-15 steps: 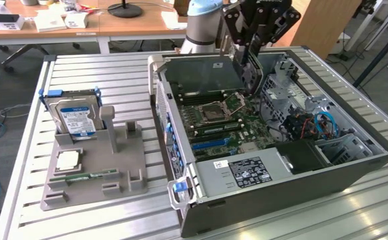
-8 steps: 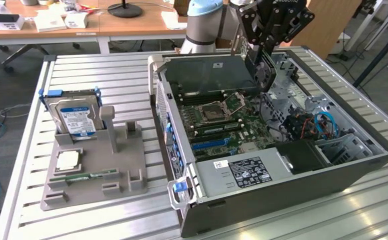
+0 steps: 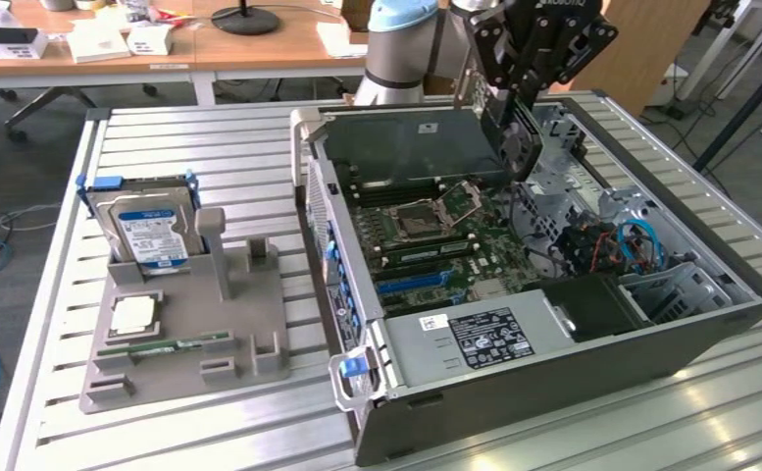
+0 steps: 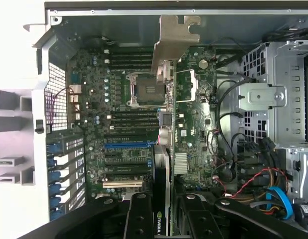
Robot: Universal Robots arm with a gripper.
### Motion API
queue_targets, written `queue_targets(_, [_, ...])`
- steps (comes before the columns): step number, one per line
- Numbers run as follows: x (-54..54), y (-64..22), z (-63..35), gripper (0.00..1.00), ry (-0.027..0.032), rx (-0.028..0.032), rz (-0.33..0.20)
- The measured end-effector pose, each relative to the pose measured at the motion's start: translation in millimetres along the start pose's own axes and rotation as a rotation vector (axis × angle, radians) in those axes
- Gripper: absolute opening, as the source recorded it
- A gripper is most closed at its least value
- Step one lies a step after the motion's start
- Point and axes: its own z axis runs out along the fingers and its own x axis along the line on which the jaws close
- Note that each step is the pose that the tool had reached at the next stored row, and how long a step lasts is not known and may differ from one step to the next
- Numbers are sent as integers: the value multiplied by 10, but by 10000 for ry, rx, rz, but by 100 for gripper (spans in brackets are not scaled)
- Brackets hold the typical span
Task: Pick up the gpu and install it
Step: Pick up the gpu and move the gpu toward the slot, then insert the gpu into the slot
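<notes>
Claw (image 4: pixel 166 216) up close is pinching the gpu (image 4: pixel 163 191) edge-on above the motherboard (image 4: pixel 94 104), bracket toward the case (image 4: pixel 119 22) wall; we figure that's so its edge faces the slots.

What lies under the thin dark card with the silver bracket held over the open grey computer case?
The green motherboard, with its square metal processor socket and long blue slot. The dark card hides the strip of board directly beneath it.

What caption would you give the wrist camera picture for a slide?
The gripper holds the gpu edge-on over the motherboard inside the open computer case.
</notes>
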Motion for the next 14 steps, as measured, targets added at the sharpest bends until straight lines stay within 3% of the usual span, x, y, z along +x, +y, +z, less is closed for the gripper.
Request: queue_targets(14, [1, -3, 30, 26, 0, 0, 0])
